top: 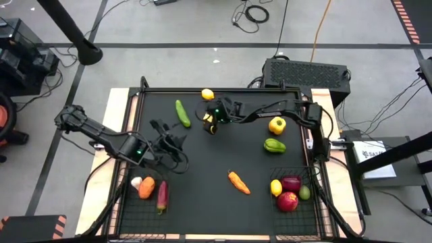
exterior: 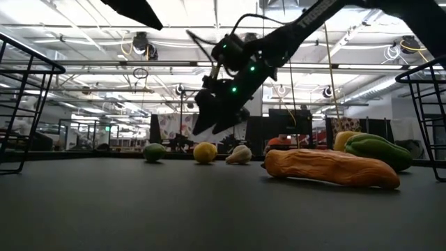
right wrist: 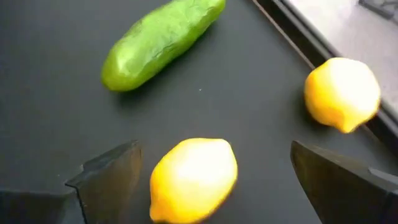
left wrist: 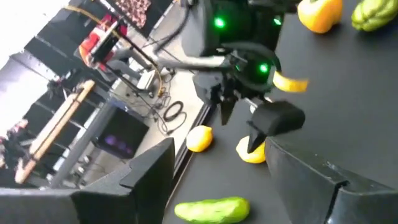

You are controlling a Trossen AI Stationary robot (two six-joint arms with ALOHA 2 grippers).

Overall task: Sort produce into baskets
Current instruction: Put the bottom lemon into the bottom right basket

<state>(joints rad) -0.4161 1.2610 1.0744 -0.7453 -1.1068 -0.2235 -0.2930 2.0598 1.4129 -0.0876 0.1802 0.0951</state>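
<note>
The right gripper (right wrist: 208, 180) hangs over a lemon (right wrist: 194, 178) near the bench's (top: 202, 169) far edge, its fingers (right wrist: 109, 177) spread wide with the lemon lying on the bench between them — not pinched, a gap showing on either side in the right wrist view. A second lemon (right wrist: 342, 93) sits just beyond, against the raised far rim, and the cucumber (right wrist: 160, 42) lies near both, to the side toward the left arm. From above, the gripper itself covers most of the first lemon (top: 208, 123); only a sliver of yellow shows. The left gripper (top: 177, 144) waits over the bench's left half, near the left basket (top: 131, 216); its fingers stand partly apart and hold nothing, though their tips are dark against the dark bench and hard to trace. The left basket holds a garlic (top: 136, 182), a sweet potato and a long reddish piece (top: 162, 196) I cannot identify. The right basket (top: 307, 216) holds a lemon (top: 276, 187), two red fruits (top: 289, 196) and a small green piece (top: 305, 193). Loose on the bench are a carrot (top: 238, 182) in the middle, a yellow pepper (top: 277, 125) and a green pepper (top: 275, 145) toward the right. In the low view the carrot (exterior: 327, 169) lies right of centre and blocks only part of what lies behind it — the baskets show there only as cut-off frames at the edges.
</note>
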